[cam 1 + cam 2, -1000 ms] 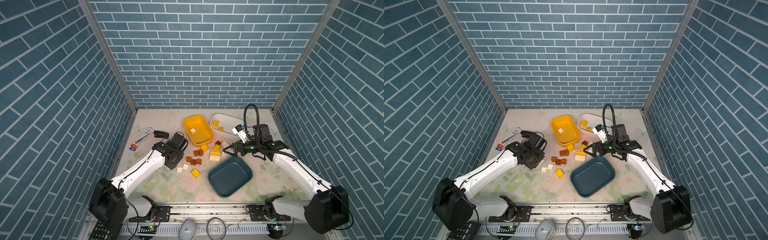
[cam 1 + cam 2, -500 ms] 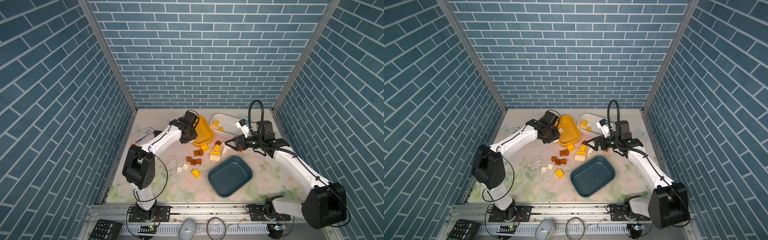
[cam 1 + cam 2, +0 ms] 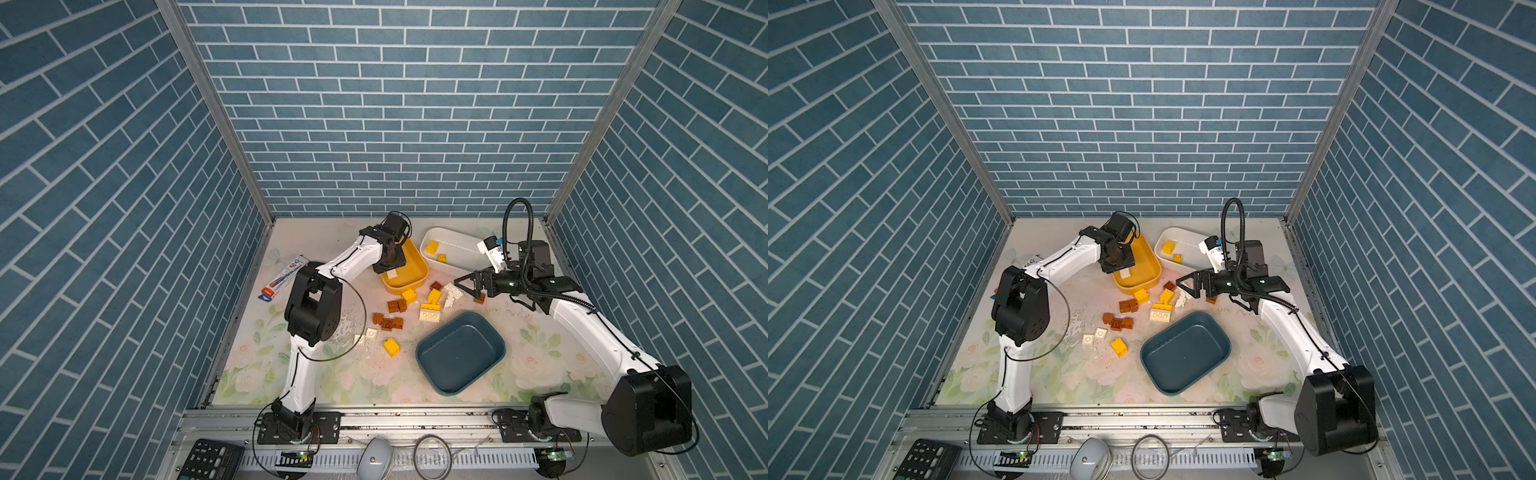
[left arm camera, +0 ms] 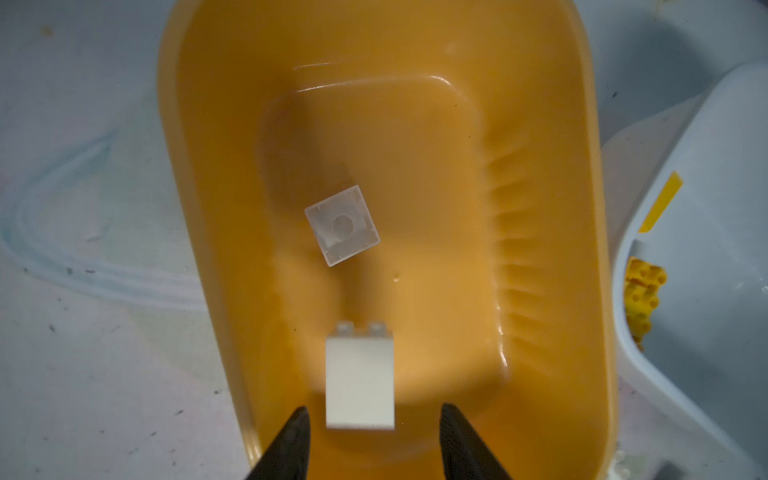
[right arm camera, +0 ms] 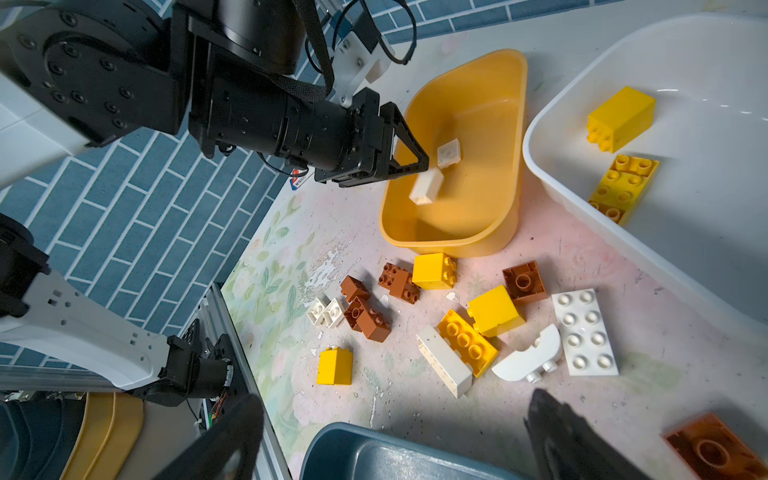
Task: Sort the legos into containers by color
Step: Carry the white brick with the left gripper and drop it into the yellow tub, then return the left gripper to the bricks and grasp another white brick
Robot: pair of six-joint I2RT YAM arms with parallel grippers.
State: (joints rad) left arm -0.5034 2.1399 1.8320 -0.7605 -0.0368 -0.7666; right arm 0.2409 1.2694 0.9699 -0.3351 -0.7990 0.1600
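A: Left claw (image 4: 374,409) over yellow tub (image 4: 540,187), jaws half apart, clear of white brick (image 4: 359,382) both sides. Not gripped.
B: Risk?
A: Could bounce off second white brick (image 4: 343,224) below, or hop the low wall.
B: Right claw (image 5: 392,401)?
A: Wide, empty, above loose pile (image 5: 469,340); brown brick (image 5: 706,453) just beside. Tight cluster, easy to shove neighbours. Nothing between claw and pile. Two yellow bricks (image 5: 621,118) in white tub (image 5: 727,174), teal tub (image 3: 459,359) bare.

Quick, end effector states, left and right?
Left end effector: open, white brick loose at its tips, over the yellow tub.
Right end effector: open, empty.
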